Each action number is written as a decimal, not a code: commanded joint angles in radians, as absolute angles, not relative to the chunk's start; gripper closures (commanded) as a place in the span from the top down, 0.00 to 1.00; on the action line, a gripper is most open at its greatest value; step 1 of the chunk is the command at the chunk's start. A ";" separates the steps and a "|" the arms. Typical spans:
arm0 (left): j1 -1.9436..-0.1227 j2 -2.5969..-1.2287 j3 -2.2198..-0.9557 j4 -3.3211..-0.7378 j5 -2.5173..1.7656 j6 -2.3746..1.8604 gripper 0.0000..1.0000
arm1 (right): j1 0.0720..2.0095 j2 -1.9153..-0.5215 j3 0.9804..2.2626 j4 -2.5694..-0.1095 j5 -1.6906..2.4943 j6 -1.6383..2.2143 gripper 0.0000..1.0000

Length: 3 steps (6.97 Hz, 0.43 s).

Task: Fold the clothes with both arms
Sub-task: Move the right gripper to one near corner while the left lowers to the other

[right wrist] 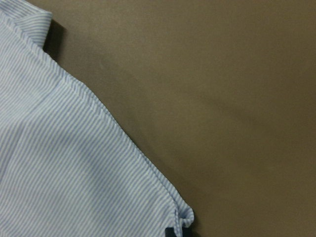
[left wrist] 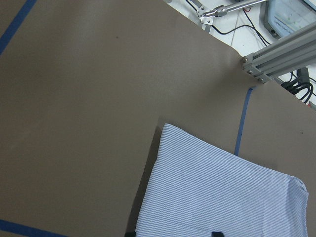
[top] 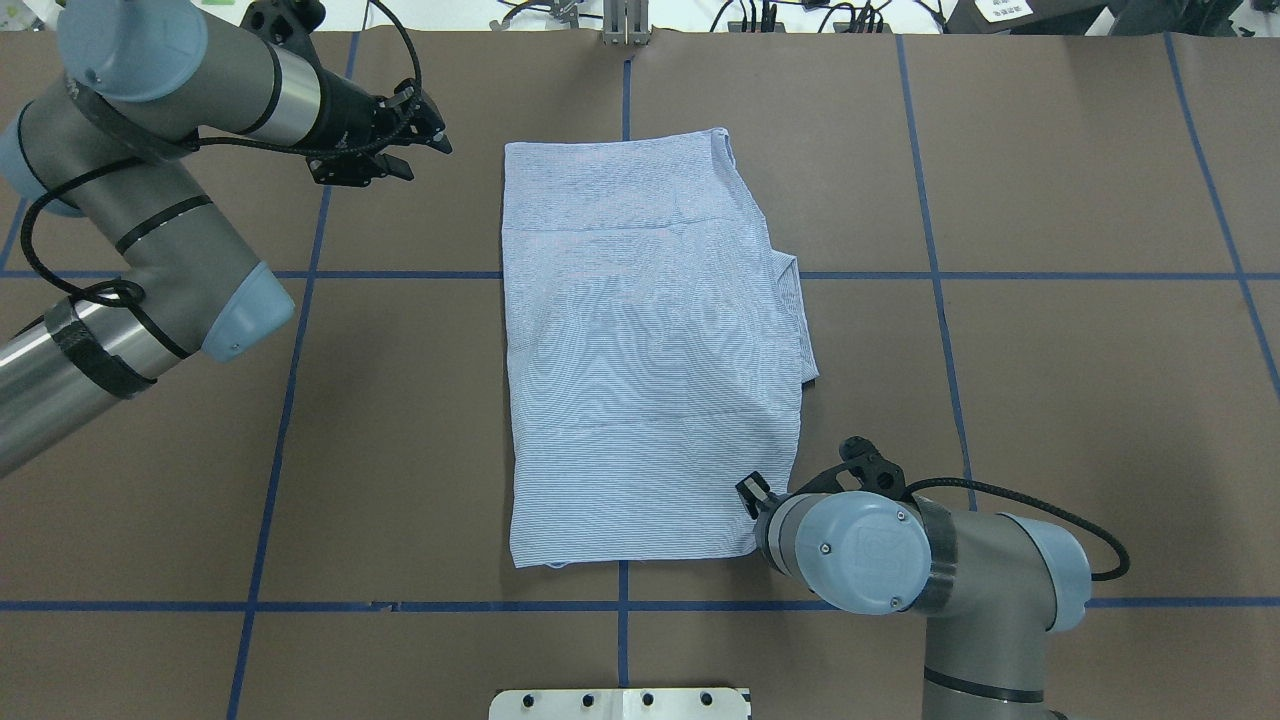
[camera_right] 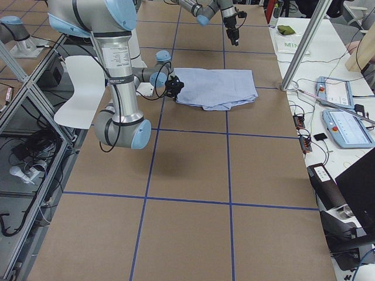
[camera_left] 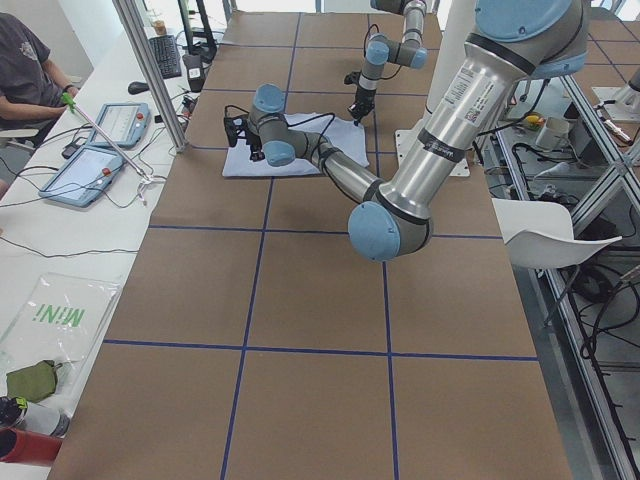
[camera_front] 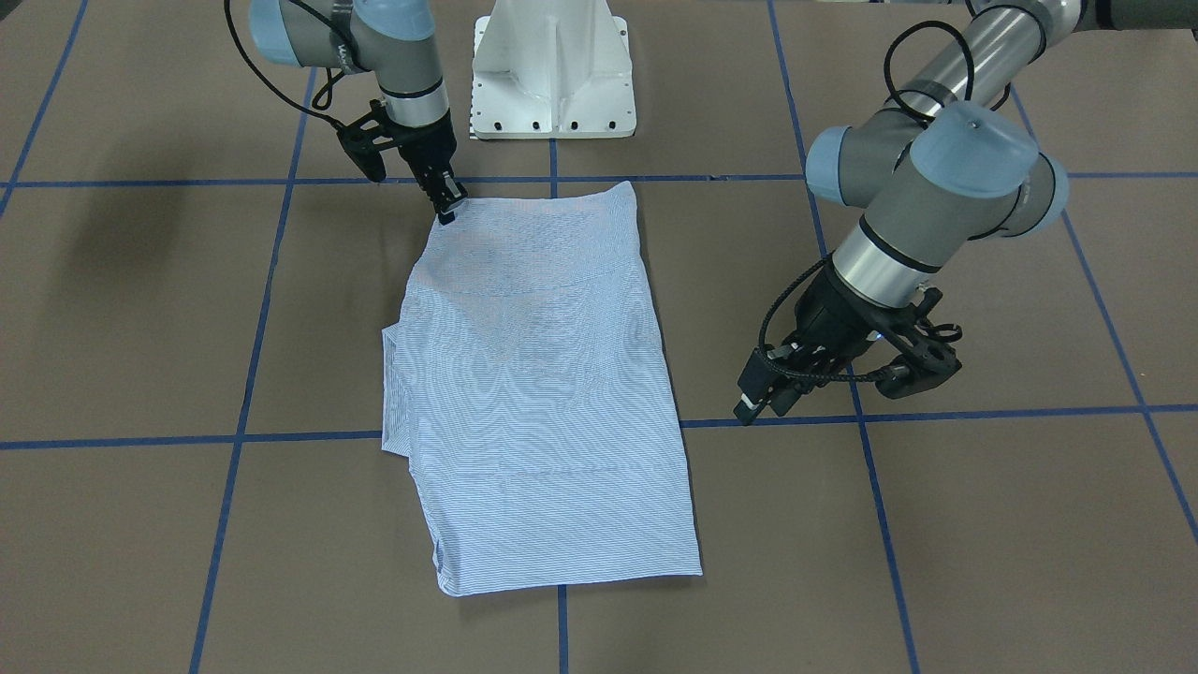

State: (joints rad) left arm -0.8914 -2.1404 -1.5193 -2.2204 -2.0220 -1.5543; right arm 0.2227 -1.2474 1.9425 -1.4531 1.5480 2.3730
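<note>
Brown table (camera_front: 122,309) gridded with blue tape (camera_front: 309,436), on which the folded striped shirt (camera_front: 543,393) is laid flat at centre, one robot-side corner pinched by the closed right gripper (camera_front: 447,212), the left gripper (camera_front: 760,404) held open, clear of the cloth.

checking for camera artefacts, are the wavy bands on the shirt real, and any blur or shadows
Exterior front-facing and overhead exterior: wavy moiré bands on the shirt, not creases. Left wrist-mounted: stripes straight and clean. Right wrist-mounted: very close, slightly soft, stripes yet distinct. Exterior front-facing: a soft shadow on the table at the view's left.
</note>
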 commanded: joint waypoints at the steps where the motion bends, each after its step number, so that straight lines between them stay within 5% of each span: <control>1: -0.881 -2.096 -1.572 -2.221 -2.014 -1.627 0.59 | 0.229 -1.255 1.983 -1.456 1.563 2.382 0.00; 3: -0.725 -1.911 -1.829 -2.226 -1.909 -1.786 0.59 | 0.219 -1.259 2.008 -1.469 1.562 2.399 0.00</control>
